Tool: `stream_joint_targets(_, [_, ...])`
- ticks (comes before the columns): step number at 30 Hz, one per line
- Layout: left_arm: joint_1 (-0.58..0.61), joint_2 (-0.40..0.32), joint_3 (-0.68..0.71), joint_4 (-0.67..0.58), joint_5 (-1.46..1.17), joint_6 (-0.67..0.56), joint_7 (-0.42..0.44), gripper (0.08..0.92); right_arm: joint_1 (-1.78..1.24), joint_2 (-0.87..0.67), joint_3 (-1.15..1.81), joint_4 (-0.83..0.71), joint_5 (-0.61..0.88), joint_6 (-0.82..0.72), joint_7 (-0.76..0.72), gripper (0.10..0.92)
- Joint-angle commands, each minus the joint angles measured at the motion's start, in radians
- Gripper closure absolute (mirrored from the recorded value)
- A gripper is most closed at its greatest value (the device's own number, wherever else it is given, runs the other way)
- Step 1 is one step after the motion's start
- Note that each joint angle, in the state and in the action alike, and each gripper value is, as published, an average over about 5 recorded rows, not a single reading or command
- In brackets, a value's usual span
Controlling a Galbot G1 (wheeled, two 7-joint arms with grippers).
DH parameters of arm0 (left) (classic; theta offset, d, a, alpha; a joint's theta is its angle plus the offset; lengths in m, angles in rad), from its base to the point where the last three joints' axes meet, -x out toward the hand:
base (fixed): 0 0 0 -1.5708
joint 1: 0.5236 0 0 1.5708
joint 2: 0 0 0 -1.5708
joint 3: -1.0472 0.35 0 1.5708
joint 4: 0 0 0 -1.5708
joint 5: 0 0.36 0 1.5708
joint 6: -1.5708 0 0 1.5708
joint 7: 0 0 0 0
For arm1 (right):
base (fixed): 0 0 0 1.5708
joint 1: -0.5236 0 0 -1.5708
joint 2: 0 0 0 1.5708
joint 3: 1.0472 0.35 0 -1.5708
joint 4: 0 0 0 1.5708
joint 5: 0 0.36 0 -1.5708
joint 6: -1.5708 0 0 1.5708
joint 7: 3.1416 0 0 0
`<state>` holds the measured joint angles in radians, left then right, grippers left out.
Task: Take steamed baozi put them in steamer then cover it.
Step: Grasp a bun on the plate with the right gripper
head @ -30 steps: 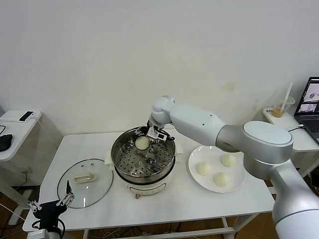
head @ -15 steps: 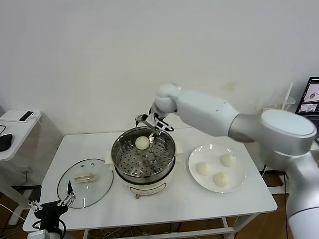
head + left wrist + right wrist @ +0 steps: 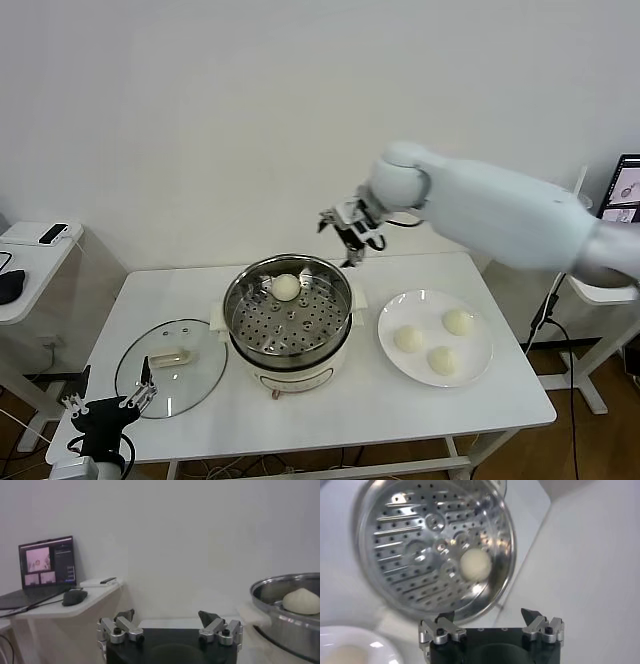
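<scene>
head, steamer [image 3: 288,322]: mid-desk [image 3: 400,400], uncovered, perforated tray showing
head, baozi in steamer [image 3: 286,287]: one, on the tray at the far side
head, baozi on plate [image 3: 409,339]: three on the white plate [image 3: 480,362], just right of the steamer
head, cover [image 3: 171,366]: flat on the desk left of the steamer, handle up
head, right gripper [image 3: 350,228]: in the air above the steamer's far right rim, fingers apart, holding nothing
head, left gripper [image 3: 108,405]: raised at the desk's near left corner, beside the cover, fingers spread, empty
left wrist, left gripper [image 3: 170,625]: fingers wide apart, nothing between them
left wrist, steamer [image 3: 285,620]: rim in view, one baozi [image 3: 302,601] inside
left wrist, background: side table with laptop [image 3: 42,570] and mouse [image 3: 74,597]
right wrist, right gripper [image 3: 491,625]: fingers wide apart, empty, looking down from well above the steamer
right wrist, steamer [image 3: 410,545]: tray in view, one baozi [image 3: 475,564] on it near the rim
right wrist, plate [image 3: 365,647]: edge visible beside the steamer, one bun partly in view
</scene>
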<state>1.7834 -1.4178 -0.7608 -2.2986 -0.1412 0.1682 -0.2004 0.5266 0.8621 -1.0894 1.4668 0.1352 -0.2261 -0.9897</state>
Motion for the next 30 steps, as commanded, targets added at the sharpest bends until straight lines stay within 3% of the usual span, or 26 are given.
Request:
stream_joint_targets(1, [0.004,0.004,0.003,-0.012,-0.013,0.011,0.004,0.177,-0.046,-0.258,0.027,0.159,0.0,-0.113,-0.015,0.203])
stream_joint_targets(11, [0.01,0.012,0.004,-0.018,0.002,0.011,0.009,0.177,-0.4,-0.318,0.241,0.086,-0.2,-0.057,-0.021,0.203])
stream_joint_targets(30, [0.002,0.014,0.007,0.018,0.028,0.011,0.012,0.177,-0.551,-0.002,0.303,-0.256,-0.301,-0.005,-0.095,0.203])
